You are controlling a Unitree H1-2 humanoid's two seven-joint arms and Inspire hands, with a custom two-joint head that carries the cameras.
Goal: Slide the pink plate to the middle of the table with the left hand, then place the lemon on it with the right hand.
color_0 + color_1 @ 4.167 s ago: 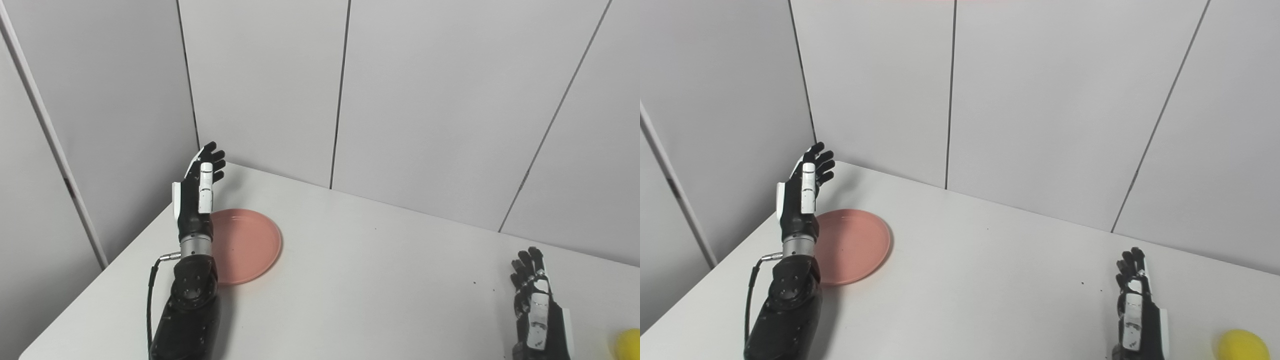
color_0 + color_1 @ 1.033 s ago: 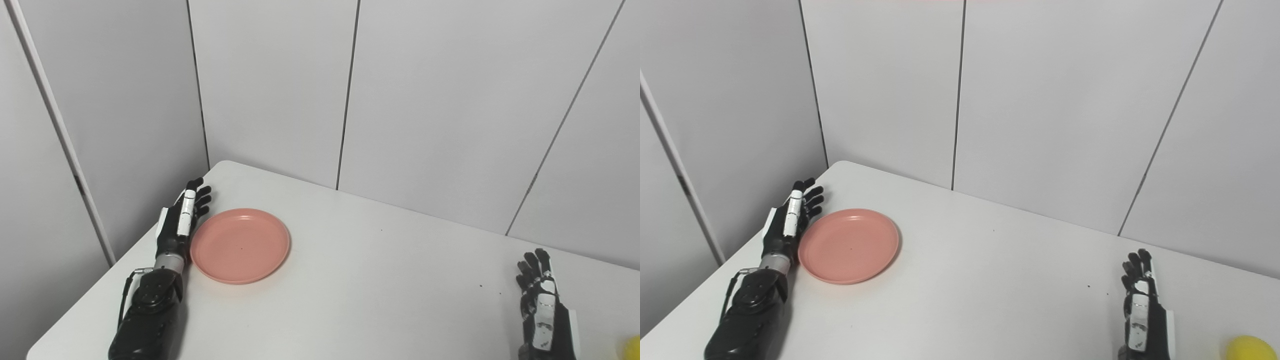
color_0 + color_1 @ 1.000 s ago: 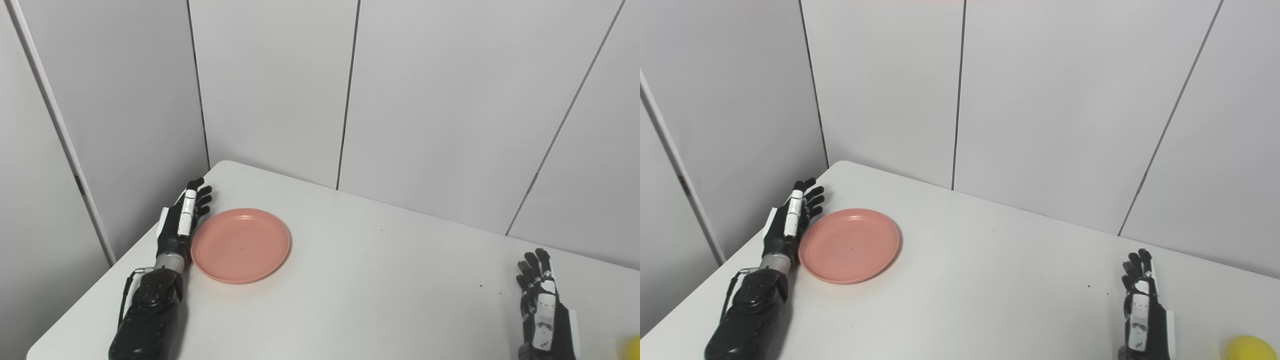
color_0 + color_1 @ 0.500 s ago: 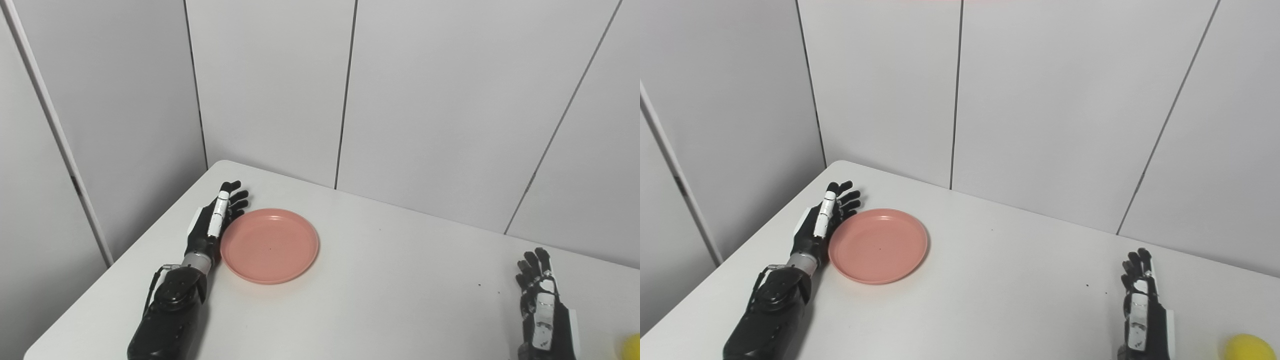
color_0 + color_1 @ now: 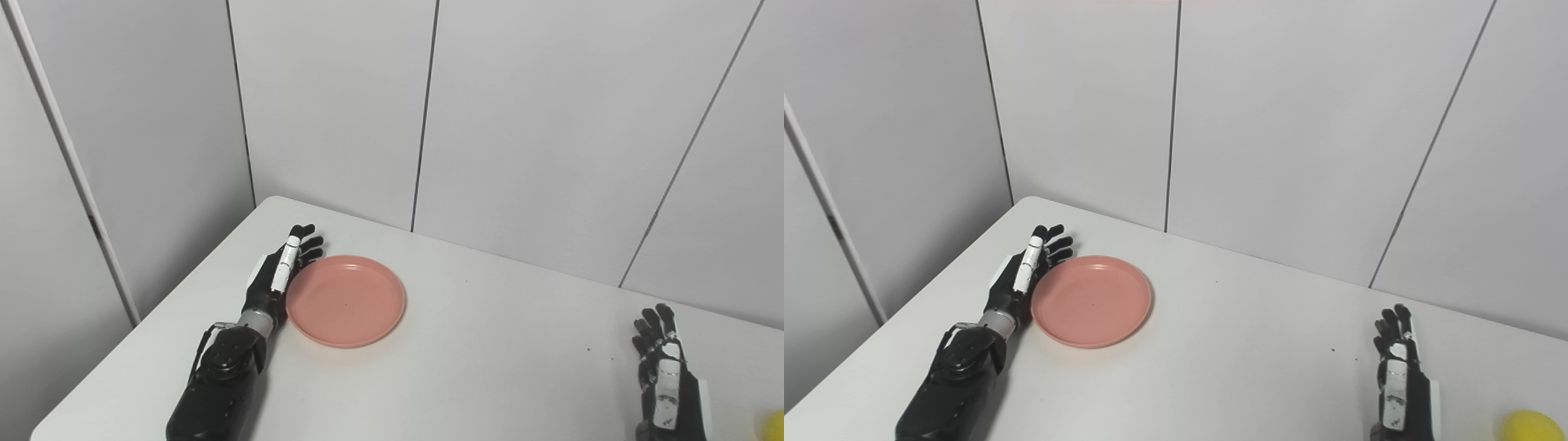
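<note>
The pink plate [image 5: 346, 301] lies flat on the left part of the white table [image 5: 478, 361]. My left hand [image 5: 278, 275] rests open on edge against the plate's left rim, fingers stretched toward the back wall. Near the bottom right edge, my right hand [image 5: 1396, 373] sits open and holds nothing. The yellow lemon [image 5: 1524, 426] lies on the table just right of that hand, partly cut off by the picture's bottom edge; in the left eye view only a sliver of the lemon [image 5: 774, 425] shows.
Grey wall panels [image 5: 520, 122] close off the table at the back and on the left. The table's rounded far-left corner [image 5: 275, 201] is just behind my left hand. A few dark specks [image 5: 589, 350] dot the table near my right hand.
My left hand has pushed the pink plate to the right across the table, a plate's half-width or so over the last second. Earlier it came down from above the plate. The right hand stayed put.
</note>
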